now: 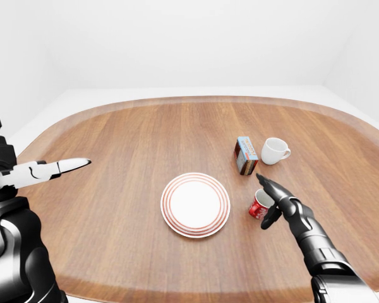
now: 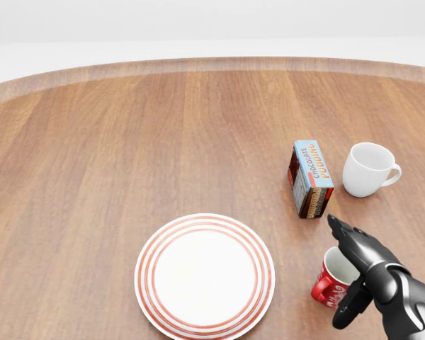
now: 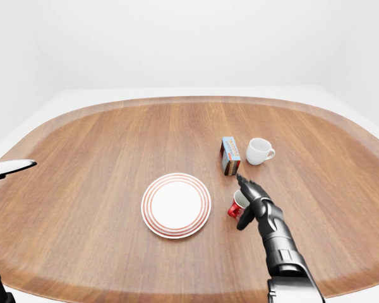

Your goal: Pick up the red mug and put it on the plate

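Red mug (image 2: 331,284) seen toward table's (image 2: 92,177) right edge, just right of plate (image 2: 204,276). Right hand (image 2: 361,265) fingers spread about mug, not clamped. Left hand (image 1: 41,170) extended, holding nothing. Risk: mug knocked over or pushed into pudding box (image 2: 310,178) if squeezed off-centre.

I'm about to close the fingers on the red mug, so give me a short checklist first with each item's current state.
1. Right hand at the red mug: ok, fingers open around it.
2. Fingers closed on mug: not ok, still open.
3. Mug upright: cannot tell, it looks tilted and the hand partly hides it.
4. Plate free to receive the mug: ok, nothing on it.
5. Pudding box and white mug off the path to the plate: ok, both lie above the hand in the head view.
6. Left hand clear: ok, far left.
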`<state>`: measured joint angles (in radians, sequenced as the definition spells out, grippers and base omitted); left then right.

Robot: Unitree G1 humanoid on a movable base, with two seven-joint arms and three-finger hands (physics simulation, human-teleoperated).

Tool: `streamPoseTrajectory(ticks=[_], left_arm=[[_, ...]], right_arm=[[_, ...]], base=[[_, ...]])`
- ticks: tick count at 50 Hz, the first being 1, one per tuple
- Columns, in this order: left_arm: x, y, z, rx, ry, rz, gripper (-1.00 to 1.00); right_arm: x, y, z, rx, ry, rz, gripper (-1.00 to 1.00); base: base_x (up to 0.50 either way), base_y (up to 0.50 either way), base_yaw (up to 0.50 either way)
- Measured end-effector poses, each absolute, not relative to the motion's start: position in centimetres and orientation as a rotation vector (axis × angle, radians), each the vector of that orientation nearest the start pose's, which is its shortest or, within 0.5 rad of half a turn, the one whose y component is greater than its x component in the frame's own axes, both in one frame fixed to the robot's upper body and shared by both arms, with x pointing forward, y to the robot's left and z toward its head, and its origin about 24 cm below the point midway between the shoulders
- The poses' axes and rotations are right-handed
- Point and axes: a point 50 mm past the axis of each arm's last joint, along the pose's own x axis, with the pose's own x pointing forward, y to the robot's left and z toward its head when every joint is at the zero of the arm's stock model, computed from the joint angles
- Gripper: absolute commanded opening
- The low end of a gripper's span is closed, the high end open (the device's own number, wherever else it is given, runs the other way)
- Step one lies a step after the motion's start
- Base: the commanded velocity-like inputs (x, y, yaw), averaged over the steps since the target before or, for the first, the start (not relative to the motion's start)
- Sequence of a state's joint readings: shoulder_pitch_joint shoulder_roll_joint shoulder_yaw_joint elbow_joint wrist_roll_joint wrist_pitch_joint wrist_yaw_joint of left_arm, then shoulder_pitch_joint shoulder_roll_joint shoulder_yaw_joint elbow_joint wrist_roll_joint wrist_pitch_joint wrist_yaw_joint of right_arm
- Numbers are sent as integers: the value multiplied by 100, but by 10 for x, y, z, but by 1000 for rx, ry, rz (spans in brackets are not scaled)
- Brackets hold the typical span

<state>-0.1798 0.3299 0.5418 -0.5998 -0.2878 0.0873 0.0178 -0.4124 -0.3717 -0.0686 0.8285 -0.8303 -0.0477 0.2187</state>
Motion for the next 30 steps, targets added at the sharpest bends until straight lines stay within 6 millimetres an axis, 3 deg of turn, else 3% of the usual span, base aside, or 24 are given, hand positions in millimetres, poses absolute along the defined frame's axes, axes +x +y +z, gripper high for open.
streamPoseTrajectory(ticks=[20, 21, 22, 30], left_arm=[[204, 266, 239, 135, -783, 317, 100], [204, 267, 239, 135, -782, 317, 100], [204, 267, 239, 135, -781, 317, 100], [204, 266, 239, 135, -782, 317, 100]], right_arm=[[309, -256, -16, -1077, 549, 219, 100], [309, -256, -17, -1077, 552, 218, -62], [309, -256, -17, -1078, 553, 215, -100], [310, -259, -16, -1068, 555, 193, -100]], base=[[0, 0, 0], [0, 0, 0], [0, 0, 0], [0, 0, 0]])
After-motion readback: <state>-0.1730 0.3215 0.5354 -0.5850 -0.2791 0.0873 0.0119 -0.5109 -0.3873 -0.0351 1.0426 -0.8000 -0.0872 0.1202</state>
